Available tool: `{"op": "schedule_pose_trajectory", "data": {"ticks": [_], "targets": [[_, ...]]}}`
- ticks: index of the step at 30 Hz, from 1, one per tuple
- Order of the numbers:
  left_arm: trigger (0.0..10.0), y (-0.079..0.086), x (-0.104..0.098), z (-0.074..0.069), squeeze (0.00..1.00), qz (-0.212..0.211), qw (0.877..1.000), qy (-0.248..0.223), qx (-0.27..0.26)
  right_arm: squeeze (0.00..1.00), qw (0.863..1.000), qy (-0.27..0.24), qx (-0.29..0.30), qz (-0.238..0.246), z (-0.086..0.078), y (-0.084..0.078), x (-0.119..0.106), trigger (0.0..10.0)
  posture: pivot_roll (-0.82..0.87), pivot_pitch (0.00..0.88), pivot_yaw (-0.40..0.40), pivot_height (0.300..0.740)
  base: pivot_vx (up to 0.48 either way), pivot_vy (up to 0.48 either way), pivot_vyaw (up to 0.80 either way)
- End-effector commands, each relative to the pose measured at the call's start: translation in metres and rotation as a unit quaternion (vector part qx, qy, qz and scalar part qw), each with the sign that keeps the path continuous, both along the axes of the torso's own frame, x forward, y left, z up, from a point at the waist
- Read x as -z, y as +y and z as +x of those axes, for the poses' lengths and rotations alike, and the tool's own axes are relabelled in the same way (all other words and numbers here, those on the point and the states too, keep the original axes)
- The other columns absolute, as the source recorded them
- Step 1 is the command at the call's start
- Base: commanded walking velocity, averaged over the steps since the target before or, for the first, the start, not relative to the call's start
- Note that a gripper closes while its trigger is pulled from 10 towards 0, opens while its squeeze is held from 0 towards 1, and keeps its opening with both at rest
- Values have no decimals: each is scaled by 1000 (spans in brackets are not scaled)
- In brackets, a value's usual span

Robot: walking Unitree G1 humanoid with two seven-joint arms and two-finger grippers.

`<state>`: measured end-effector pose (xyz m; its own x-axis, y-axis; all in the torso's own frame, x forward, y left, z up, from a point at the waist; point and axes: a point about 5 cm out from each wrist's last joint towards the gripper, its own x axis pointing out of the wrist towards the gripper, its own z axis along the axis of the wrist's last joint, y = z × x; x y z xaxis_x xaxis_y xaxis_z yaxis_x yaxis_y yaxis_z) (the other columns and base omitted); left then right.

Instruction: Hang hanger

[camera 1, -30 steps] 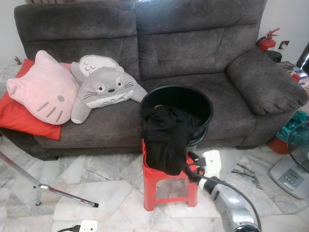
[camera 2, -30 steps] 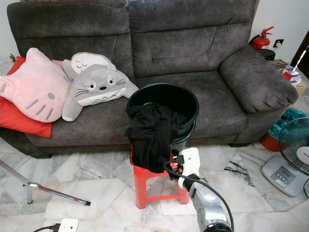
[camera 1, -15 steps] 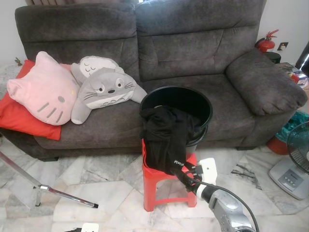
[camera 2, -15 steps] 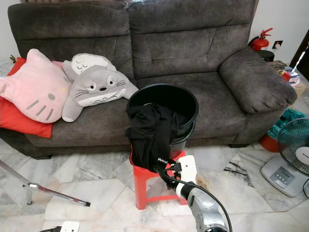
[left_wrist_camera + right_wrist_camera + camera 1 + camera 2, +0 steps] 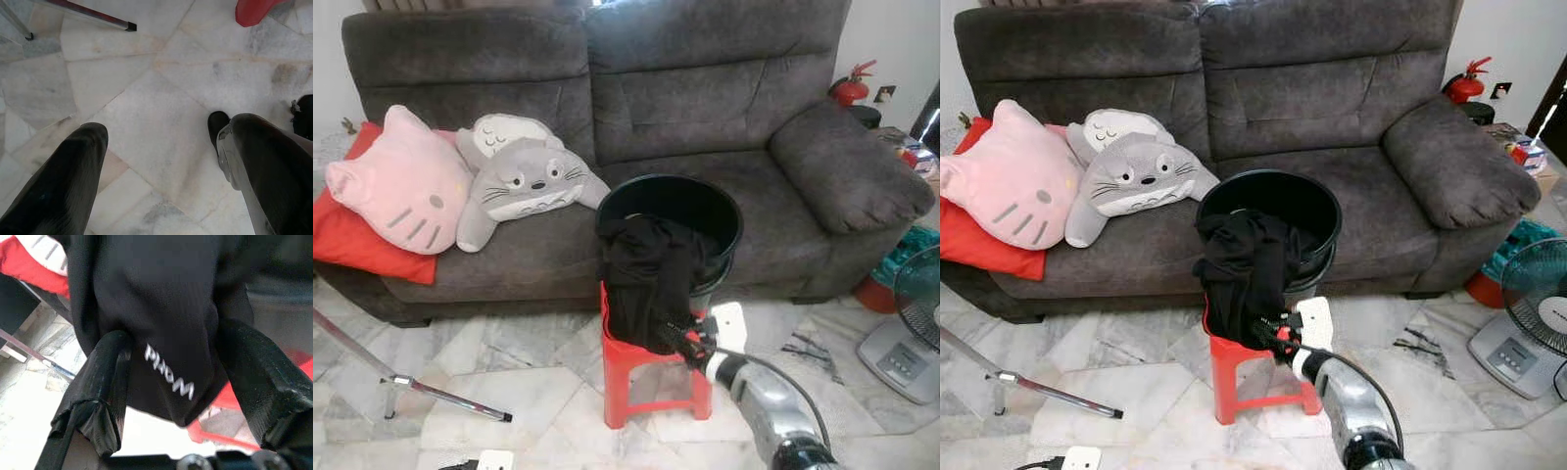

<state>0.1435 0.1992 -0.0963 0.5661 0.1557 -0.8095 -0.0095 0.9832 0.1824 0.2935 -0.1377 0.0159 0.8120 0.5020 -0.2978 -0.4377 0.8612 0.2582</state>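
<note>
Right, I've got my right gripper (image 5: pixel 171 382) spread wide around the hem of the black garment (image 5: pixel 646 279) draped from the black bucket (image 5: pixel 677 204) over the red stool (image 5: pixel 651 377). Left gripper (image 5: pixel 161 161) open above marble floor (image 5: pixel 146 98).

The right gripper (image 5: pixel 677 340) reaches up to the lower edge of a black garment (image 5: pixel 646 284) that drapes over the rim of a black bucket (image 5: pixel 705 211), just beyond the gripper. The bucket stands on a red stool (image 5: pixel 646 377), right beside the fingers. Farther back sits a grey sofa (image 5: pixel 705 88) with two plush cushions (image 5: pixel 460 176).
</note>
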Motion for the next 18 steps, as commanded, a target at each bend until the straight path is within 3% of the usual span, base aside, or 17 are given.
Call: {"op": "schedule_pose_trajectory", "data": {"ticks": [1, 2, 3, 4, 18], "targets": [[10000, 3, 0, -1, 0, 11, 1000, 5, 6, 0, 1000, 6, -4, 1, -2, 5, 3, 3686, -132, 0, 67, 740, 0, 0, 0], [10000, 3, 0, -1, 0, 11, 1000, 5, 5, 0, 1000, 7, -3, 2, -2, 4, 3, 1490, -132, 0, 67, 740, 0, 0, 0], [10000, 3, 0, -1, 0, 11, 1000, 5, 5, 0, 1000, 7, -2, 1, -2, 5, 3, 392, -132, 0, 67, 740, 0, 0, 0], [10000, 3, 0, -1, 0, 10, 1000, 5, 6, 0, 1000, 8, -3, 1, -2, 5, 4, 0, -132, 0, 67, 740, 0, 0, 0], [10000, 3, 0, -1, 0, 8, 1000, 7, 9, 0, 1000, 12, -8, 0, -6, 8, 8, 0, -134, 0, 68, 740, 0, 0, 0]]}}
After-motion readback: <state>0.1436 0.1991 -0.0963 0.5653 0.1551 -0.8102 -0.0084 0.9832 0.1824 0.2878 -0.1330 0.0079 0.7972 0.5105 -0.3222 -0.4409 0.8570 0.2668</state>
